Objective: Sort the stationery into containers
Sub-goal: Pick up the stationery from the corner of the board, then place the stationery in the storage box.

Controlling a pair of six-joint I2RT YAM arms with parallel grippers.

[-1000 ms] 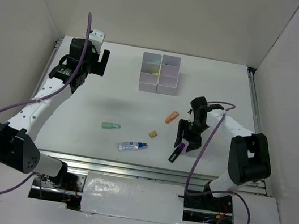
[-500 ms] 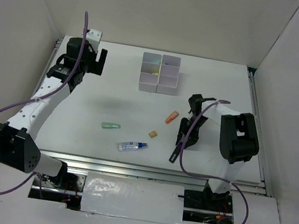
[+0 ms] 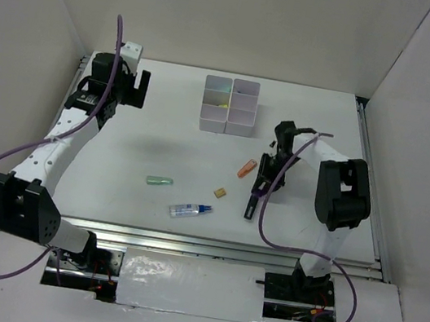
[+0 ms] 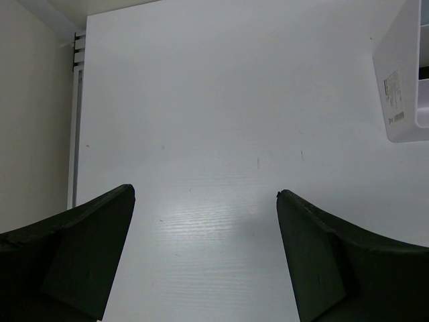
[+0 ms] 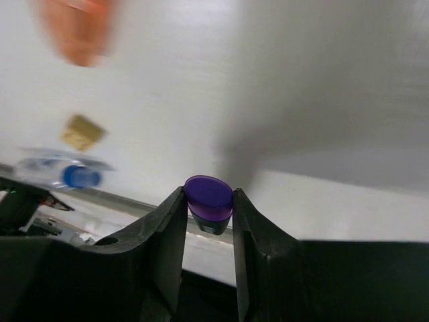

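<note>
**A:** What did the overhead view show?

**B:** The right gripper (image 3: 261, 190) sat right of centre. A purple marker (image 3: 251, 209) stuck out from it toward the lower left. The orange marker (image 3: 247, 167) lay just to the gripper's left. The tan block (image 3: 220, 192), white tube (image 3: 189, 210) and green marker (image 3: 160, 181) lay farther left. The bins (image 3: 229, 105) stood at upper centre, well apart from the purple marker. The left gripper (image 3: 138, 89) was at the upper left, far from every item.

**A:** And the left wrist camera?

**B:** The fingers were spread wide with only bare table (image 4: 201, 100) between them. One corner of the bins showed at the right edge.

**A:** The right wrist camera?

**B:** The two fingers were clamped on the purple marker, one on each side. Its rounded end showed between them at lower centre. The orange marker was a blur at the upper left. The tan block and the tube's blue cap were at the left, all clear of the fingers.
</note>
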